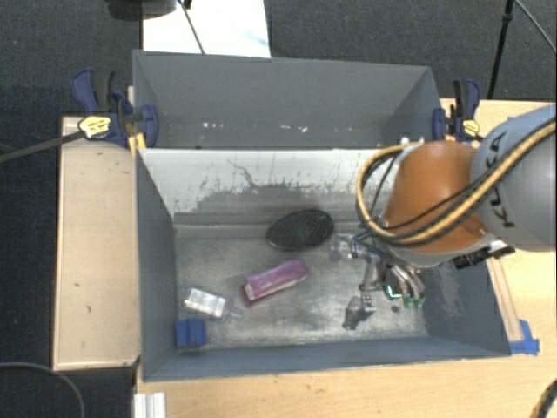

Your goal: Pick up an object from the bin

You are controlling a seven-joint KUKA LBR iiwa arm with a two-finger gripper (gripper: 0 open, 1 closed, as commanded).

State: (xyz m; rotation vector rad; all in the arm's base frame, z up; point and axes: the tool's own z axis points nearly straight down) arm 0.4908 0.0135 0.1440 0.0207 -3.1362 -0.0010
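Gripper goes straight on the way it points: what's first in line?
Probably bare bin floor: nothing seems to lie under the gripper. Nearest things, the purple block and black oval disc, lie apart, further left in view. Depth unclear.

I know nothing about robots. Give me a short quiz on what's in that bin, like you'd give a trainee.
1. True or false: the pincer is over the right part of the bin, apart from the purple block.
2. Which thing lies nearest the bin's lower-left corner in the camera view? A: black oval disc. B: blue block. C: purple block.
3. How many loose things lie on the bin floor?

Key: 1 true. 2 B. 3 four: black oval disc, purple block, blue block and a small clear packet.
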